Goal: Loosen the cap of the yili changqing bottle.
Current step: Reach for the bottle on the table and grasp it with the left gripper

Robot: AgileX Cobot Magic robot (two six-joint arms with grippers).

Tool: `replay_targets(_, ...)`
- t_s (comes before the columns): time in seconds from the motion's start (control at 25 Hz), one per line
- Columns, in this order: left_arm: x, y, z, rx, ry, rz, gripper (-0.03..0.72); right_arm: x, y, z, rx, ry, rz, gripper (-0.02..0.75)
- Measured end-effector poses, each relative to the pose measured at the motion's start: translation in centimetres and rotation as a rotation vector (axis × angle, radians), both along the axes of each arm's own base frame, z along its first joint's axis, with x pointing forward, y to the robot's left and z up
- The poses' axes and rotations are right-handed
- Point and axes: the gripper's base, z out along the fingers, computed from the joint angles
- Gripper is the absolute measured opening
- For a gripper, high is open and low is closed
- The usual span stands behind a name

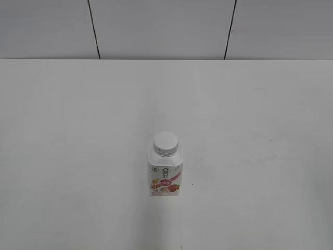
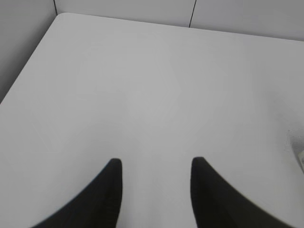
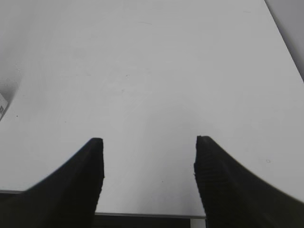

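The yili changqing bottle (image 1: 165, 172), white with a pink-red fruit label, stands upright on the white table (image 1: 78, 130) a little below the middle of the exterior view. Its white ribbed cap (image 1: 165, 142) sits on the neck. Neither gripper shows in the exterior view. My left gripper (image 2: 156, 164) is open and empty over bare table; a sliver of the bottle (image 2: 299, 145) shows at the right edge of its view. My right gripper (image 3: 148, 141) is open and empty near the table's front edge; a sliver of the bottle (image 3: 3, 107) shows at its left edge.
A grey panelled wall (image 1: 166, 28) runs behind the table's far edge. The table's rounded far-left corner (image 2: 61, 16) shows in the left wrist view. The table's front edge (image 3: 147, 214) lies just under my right gripper.
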Motion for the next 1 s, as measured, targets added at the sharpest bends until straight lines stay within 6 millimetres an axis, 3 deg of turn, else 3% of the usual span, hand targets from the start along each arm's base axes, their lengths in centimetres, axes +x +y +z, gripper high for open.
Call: replay_targets(1.0, 0.0, -0.12, -0.01, -0.012, 0.001, -0.008, 0.306, 0.0, 0.0, 0.0, -0.001, 0.0, 0.0, 0.481)
